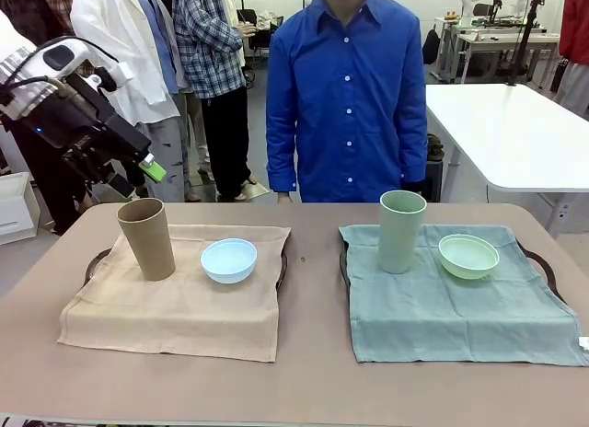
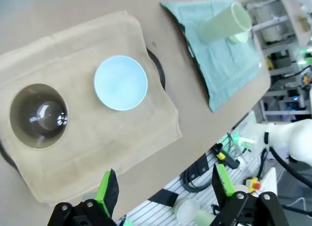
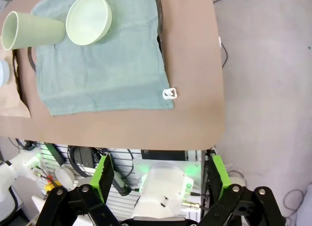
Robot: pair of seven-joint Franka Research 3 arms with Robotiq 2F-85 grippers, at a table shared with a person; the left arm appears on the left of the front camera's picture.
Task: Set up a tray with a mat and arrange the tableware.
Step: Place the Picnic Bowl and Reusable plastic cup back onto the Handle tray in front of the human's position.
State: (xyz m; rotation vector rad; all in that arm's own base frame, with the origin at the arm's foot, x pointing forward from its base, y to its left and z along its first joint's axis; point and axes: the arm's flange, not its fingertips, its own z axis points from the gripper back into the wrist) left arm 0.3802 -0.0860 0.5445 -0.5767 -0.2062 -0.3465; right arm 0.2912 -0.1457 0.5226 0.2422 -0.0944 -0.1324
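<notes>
A tan cup [image 1: 147, 238] and a light blue bowl [image 1: 228, 259] stand on a tan mat [image 1: 175, 303] laid over a dark tray [image 1: 92, 261] on the left. On the right, a pale green cup [image 1: 401, 229] and a pale green bowl [image 1: 468, 256] stand on a teal mat [image 1: 460, 303] over a second tray [image 1: 545, 263]. My left gripper [image 1: 138, 177] hangs open above and left of the tan cup. From its wrist I look down into the tan cup [image 2: 38, 115] and the blue bowl [image 2: 120, 83], with the left gripper [image 2: 165, 187] empty. My right gripper [image 3: 158, 179] is open, high off the table's near edge, well short of the green bowl [image 3: 88, 19] and green cup [image 3: 31, 28].
A person in a blue shirt [image 1: 348, 96] stands at the far side of the table, hands out of sight. A small white tag [image 3: 169, 93] sticks out at the teal mat's corner. Bare tabletop [image 1: 313, 353] runs between the two trays and along the front.
</notes>
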